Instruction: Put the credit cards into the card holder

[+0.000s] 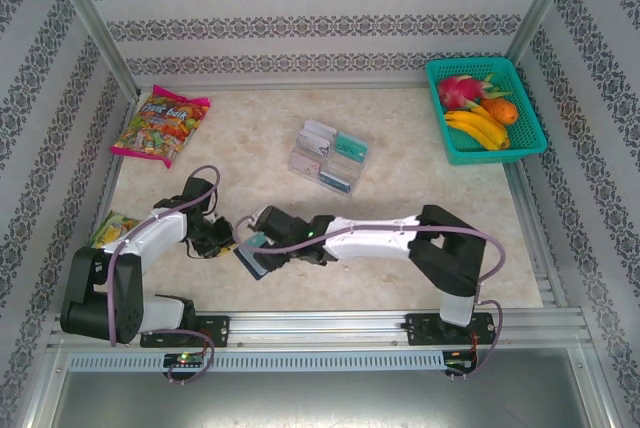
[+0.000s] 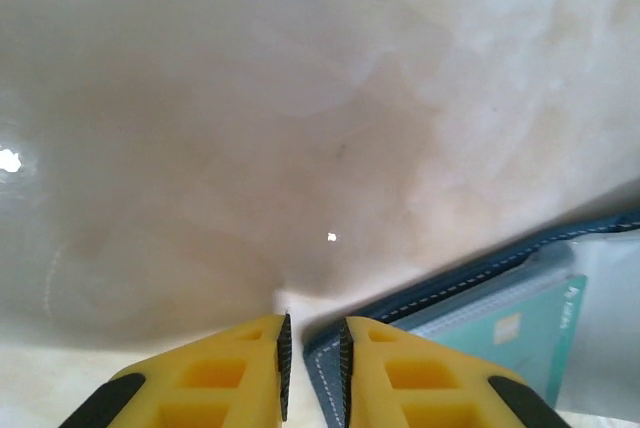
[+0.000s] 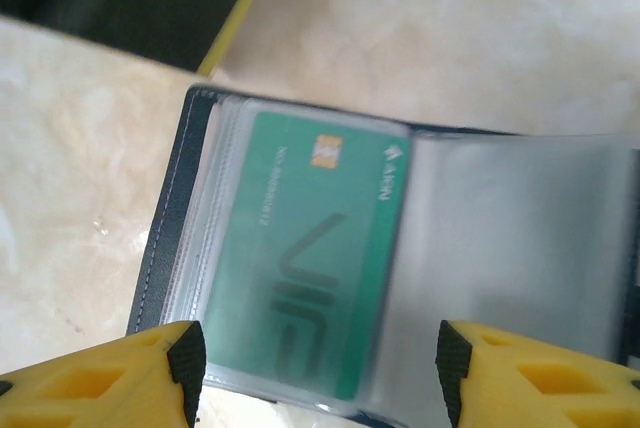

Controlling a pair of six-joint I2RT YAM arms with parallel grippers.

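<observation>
The table [image 1: 250, 148] carries a green basket [image 1: 438, 108] of fruit at the far right and a candy bag [image 1: 160, 125] at the far left. A clear tray [image 1: 296, 160] with several cards [image 1: 350, 145] sits mid-table. Both arms reach toward the near left, where the holder [image 1: 252, 254] lies open. The right gripper [image 3: 318, 363] hovers just above the holder [image 3: 165, 248], its fingers wide apart. The left gripper [image 2: 313, 368] has its fingers almost together, at the corner of the holder [image 2: 450, 283]. One teal card [image 3: 300, 248] sits inside a clear sleeve of the holder, chip end away from the right gripper.
</observation>
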